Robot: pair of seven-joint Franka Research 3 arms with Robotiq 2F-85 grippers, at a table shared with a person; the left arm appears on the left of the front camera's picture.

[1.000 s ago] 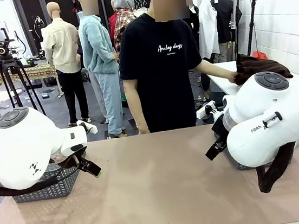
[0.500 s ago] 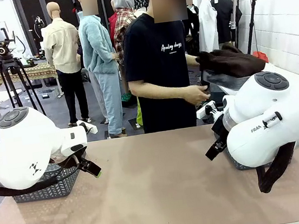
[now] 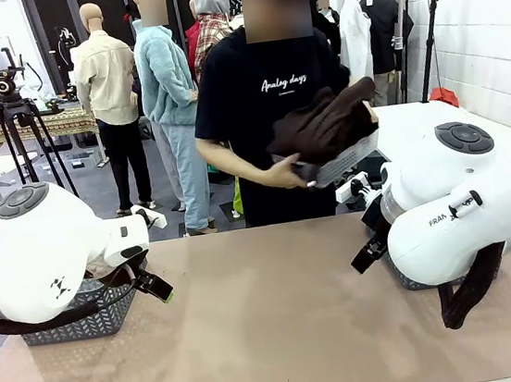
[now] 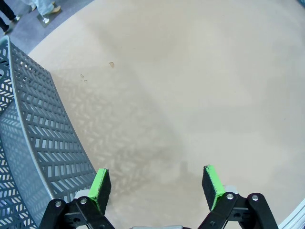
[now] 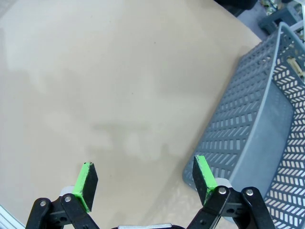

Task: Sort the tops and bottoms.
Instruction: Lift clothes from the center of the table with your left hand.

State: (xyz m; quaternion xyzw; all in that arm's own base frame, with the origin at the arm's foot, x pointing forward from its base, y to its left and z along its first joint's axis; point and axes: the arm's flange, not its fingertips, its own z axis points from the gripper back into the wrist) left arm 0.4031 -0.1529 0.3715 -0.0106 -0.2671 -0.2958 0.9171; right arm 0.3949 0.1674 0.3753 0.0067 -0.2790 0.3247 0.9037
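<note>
Front camera sat fixed between the arms at the robot's edge of the table [image 3: 270,310], facing across it toward the person [image 3: 264,106] on the far side. Left wrist camera looked down along the left gripper [image 4: 156,187], close over the tabletop, grey basket [image 4: 33,143] alongside. Right wrist camera looked likewise along the right gripper [image 5: 145,179], beside the other basket [image 5: 257,124]. All views shared the tabletop.

White script "Analog days" on chest of far person's black T-shirt [image 3: 246,117]. Partial "FRAN" in dark letters on white right arm [image 3: 468,211], near right. Nothing else legible.
</note>
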